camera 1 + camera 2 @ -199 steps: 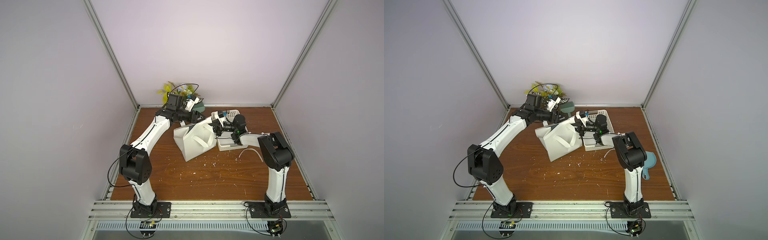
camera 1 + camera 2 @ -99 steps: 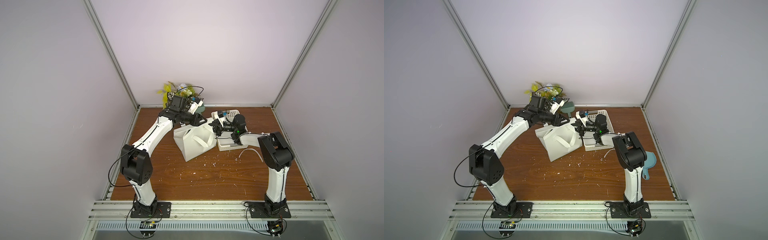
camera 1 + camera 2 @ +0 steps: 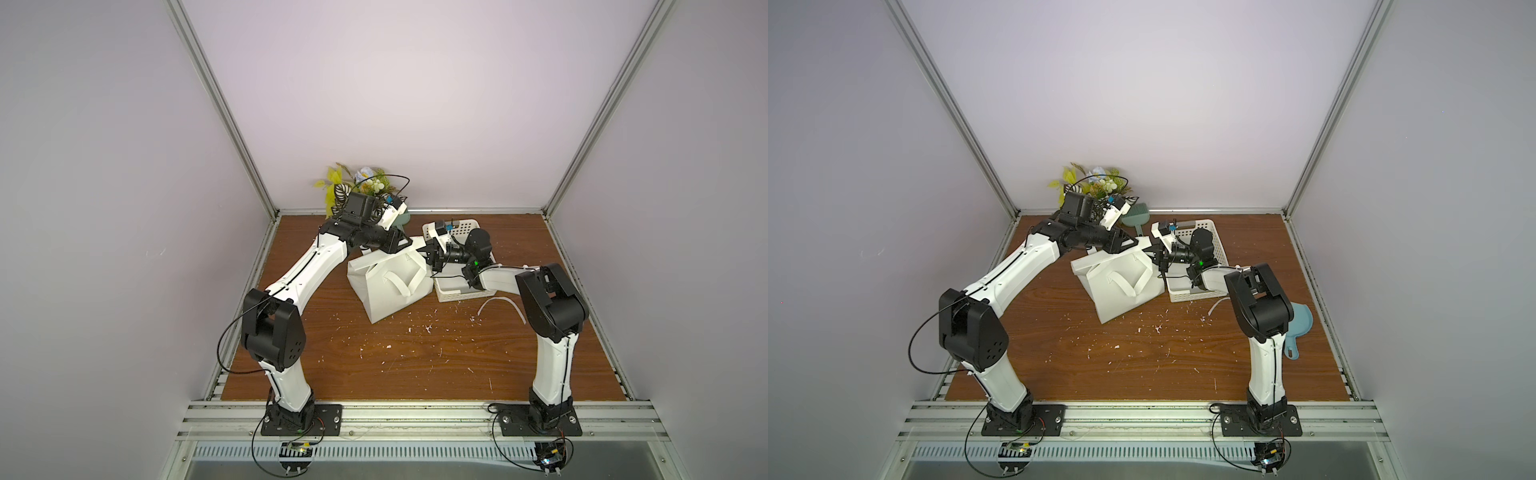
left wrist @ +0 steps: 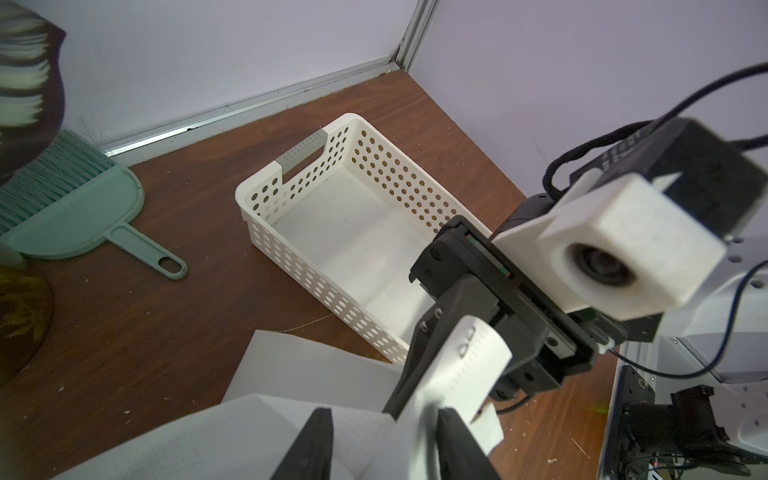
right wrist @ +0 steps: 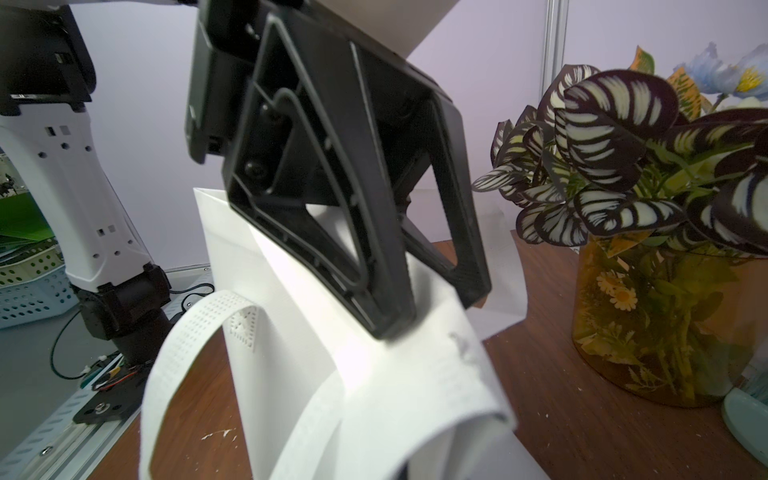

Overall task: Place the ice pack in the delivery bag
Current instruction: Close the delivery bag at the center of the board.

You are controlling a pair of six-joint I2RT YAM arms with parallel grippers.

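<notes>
White delivery bag (image 3: 386,305), one, two loop handles (image 5: 220,303), one perforated basket (image 3: 461,296)

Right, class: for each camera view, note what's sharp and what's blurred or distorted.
Both top views: evenly lit, sharp, frame rails splaying outward. Left wrist view: basket crisp, right wrist camera soft. Right wrist view: plant crisp, delivery bag strap blurred.

White delivery bag (image 3: 382,307), perforated white basket (image 4: 291,257)
</notes>
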